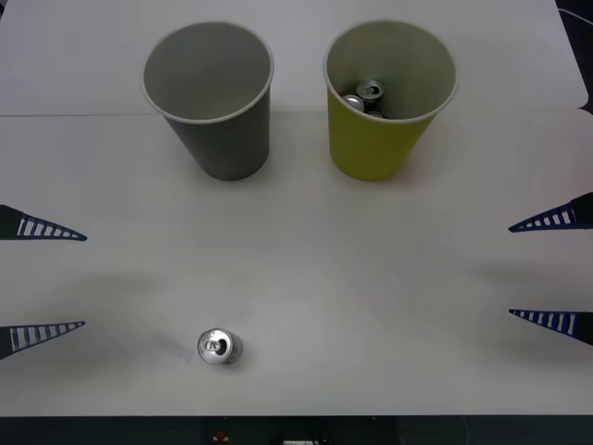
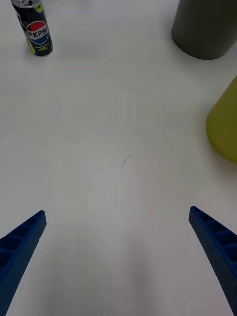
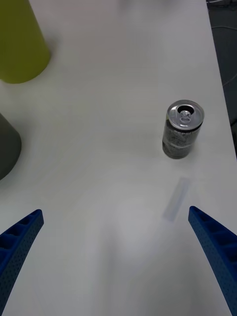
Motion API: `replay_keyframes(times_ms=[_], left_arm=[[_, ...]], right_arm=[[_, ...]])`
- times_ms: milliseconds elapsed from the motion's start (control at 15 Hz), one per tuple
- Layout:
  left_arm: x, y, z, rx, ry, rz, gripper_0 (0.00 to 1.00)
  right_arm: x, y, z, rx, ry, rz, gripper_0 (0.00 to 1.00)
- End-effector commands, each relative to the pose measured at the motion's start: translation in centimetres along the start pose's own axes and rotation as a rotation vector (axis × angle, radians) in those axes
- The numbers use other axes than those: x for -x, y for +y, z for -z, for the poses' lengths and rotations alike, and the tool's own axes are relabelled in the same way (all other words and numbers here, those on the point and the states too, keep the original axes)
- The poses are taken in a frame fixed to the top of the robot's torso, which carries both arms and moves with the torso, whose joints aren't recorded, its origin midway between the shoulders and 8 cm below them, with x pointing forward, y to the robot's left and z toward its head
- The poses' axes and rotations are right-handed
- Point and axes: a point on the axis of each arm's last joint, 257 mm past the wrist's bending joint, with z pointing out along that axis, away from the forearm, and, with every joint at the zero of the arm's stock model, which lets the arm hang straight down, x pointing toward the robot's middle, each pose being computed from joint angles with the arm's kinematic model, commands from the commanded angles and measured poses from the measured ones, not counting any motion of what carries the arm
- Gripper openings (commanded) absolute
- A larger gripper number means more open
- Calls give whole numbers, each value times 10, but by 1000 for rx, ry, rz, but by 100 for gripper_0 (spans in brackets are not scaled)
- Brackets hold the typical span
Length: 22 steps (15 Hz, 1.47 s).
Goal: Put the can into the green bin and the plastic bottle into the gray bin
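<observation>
Front view can [image 1: 219, 347]: upright, lower left, on white table [image 1: 371, 306]
Green bin [image 1: 387, 97]: upper right, holds cans
Gray bin [image 1: 211, 97]: upper left
Left gripper [image 1: 46, 278]: fingers apart, left edge
Right gripper [image 1: 551, 269]: fingers apart, right edge

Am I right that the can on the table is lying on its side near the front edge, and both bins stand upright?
Not quite: the can stands upright, as the left wrist view shows. It is near the front edge, and the gray bin and green bin do stand upright.
</observation>
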Motion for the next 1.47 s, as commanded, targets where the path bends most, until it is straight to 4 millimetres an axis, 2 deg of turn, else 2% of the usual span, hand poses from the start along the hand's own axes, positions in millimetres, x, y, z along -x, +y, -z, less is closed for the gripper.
replay_keyframes(times_ms=[67, 267, 467, 733, 1067, 1467], left_arm=[[-8, -11, 6, -42, -44, 8, 100], [-16, -26, 4, -68, -103, 31, 100], [-18, -36, -9, -75, -182, 90, 100], [-26, -38, -24, -57, -258, 141, 100], [-33, -52, -38, -59, -343, 241, 100], [-32, -63, -59, -46, -414, 301, 100]], right_arm=[[0, 0, 0, 0, 0, 0, 100], [0, 0, 0, 0, 0, 0, 100], [0, 0, 0, 0, 0, 0, 100], [0, 0, 0, 0, 0, 0, 100], [0, 0, 0, 0, 0, 0, 100], [0, 0, 0, 0, 0, 0, 100]])
